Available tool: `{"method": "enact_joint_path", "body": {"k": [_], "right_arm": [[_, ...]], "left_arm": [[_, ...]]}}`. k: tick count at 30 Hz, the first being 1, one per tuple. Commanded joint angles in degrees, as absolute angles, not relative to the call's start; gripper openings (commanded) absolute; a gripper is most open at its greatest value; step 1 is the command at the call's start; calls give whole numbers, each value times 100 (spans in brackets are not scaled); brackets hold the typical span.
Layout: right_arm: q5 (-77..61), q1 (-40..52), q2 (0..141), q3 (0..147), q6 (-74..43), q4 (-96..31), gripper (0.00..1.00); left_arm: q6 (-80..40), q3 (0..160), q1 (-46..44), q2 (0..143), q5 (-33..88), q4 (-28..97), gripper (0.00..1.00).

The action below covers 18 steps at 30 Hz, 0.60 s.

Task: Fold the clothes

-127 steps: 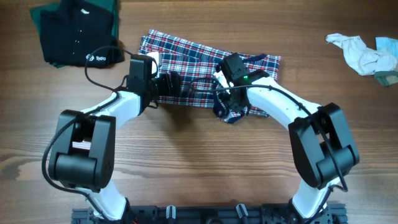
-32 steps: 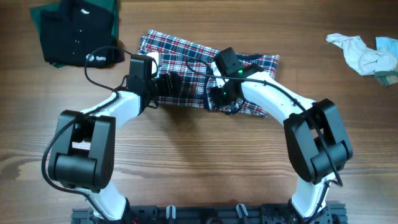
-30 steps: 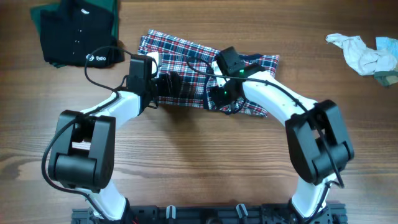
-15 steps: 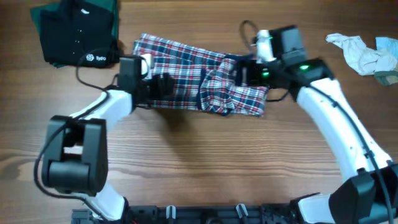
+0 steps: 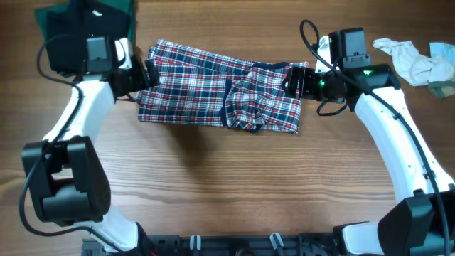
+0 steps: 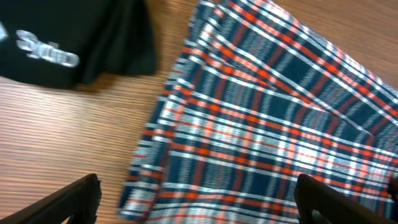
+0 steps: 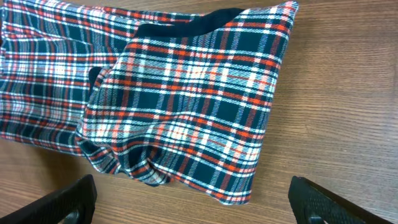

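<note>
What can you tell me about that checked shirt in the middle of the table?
The plaid shirt is red, white and navy woven cloth with dark navy trim. It lies on the wooden table, folded into a long strip, its right part doubled over in a rumpled flap. Nothing grips it: the left fingers and right fingers stand open at its two ends.
</note>
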<state>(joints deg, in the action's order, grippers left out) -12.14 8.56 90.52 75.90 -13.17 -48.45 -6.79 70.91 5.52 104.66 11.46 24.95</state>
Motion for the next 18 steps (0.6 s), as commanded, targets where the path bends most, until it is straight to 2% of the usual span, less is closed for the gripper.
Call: {"method": "enact_joint_path", "body": {"k": [1,12,18], "right_arm": [[-1282,860,8962,7642,-1197,-4866,100],[-1337,860,8962,7642,-1197,-5024,100],[-1339,860,8962,7642,-1197,-5026,100]], "left_arm": [[-263,7148,777,10676,1367,2456,100],[-169,7148,773,11360,2163,2206,100],[-169,7148,703,11526,2211,2213,100]]}}
